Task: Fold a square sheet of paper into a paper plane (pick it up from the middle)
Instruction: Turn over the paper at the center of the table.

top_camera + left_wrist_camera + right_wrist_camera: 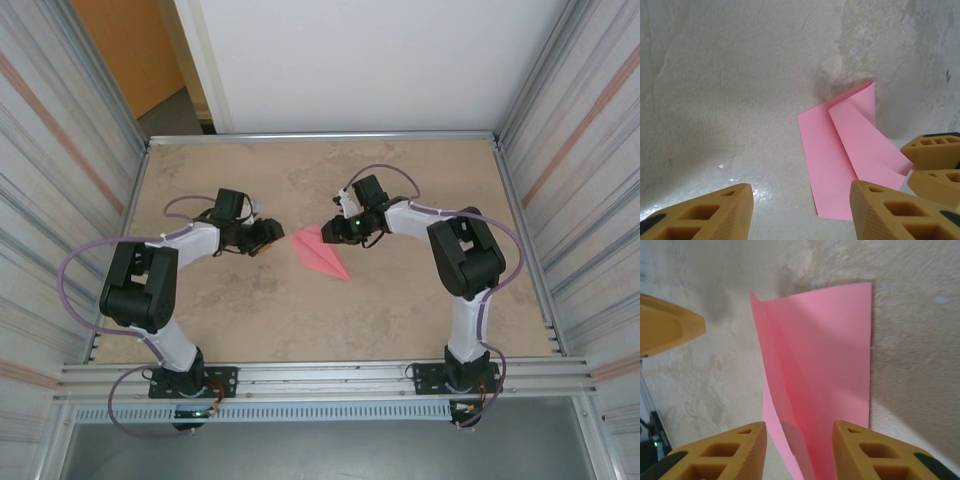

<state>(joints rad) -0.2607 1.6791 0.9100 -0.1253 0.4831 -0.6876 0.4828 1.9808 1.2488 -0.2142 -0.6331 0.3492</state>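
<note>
paper plane (322,252) lying on the desk (400,320)
left end effector (800,197) apart, plane just ahead; right end effector (799,432) apart, seemingly straddling its raised fold

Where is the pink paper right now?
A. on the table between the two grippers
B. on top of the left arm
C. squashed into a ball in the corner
A: the folded paper sits on the table, with the left gripper on one side and the right gripper on the other.
</note>
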